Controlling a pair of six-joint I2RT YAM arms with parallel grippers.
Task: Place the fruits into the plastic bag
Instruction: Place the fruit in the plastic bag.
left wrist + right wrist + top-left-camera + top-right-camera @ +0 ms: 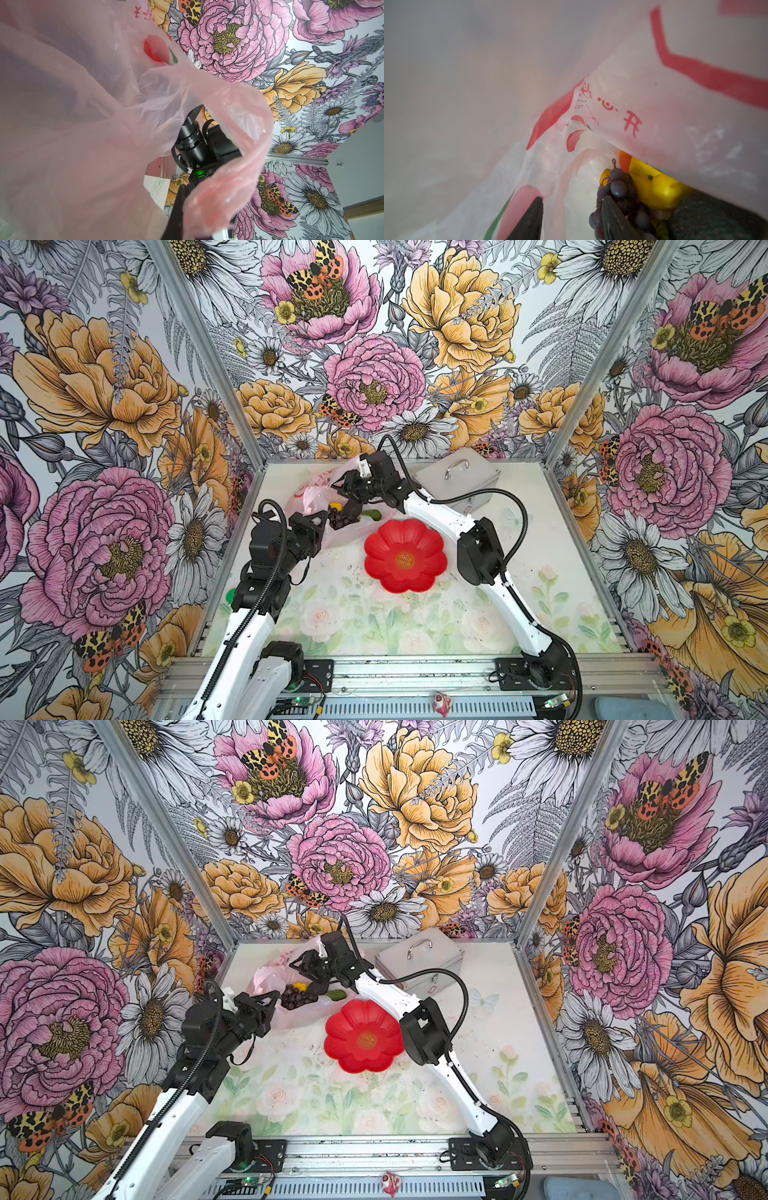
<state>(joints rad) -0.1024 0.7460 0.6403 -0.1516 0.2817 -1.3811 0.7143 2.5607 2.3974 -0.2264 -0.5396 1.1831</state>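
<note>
Avocado [708, 218] partly under plastic bag [675, 124] film, cut by frame edge; near film blurred.

Three upright panels of bold floral wallpaper, with pink peonies, yellow blooms and white daisies, enclose the scene: the back panel [374, 344] at twelve o'clock, the side panels at nine [83, 448] and three [685, 448]. Slim aluminium posts [208, 352] mark the corners. The pale rose-printed counter [374, 622] meets a ribbed aluminium rail [415, 672] at six o'clock. The light is even.
</note>
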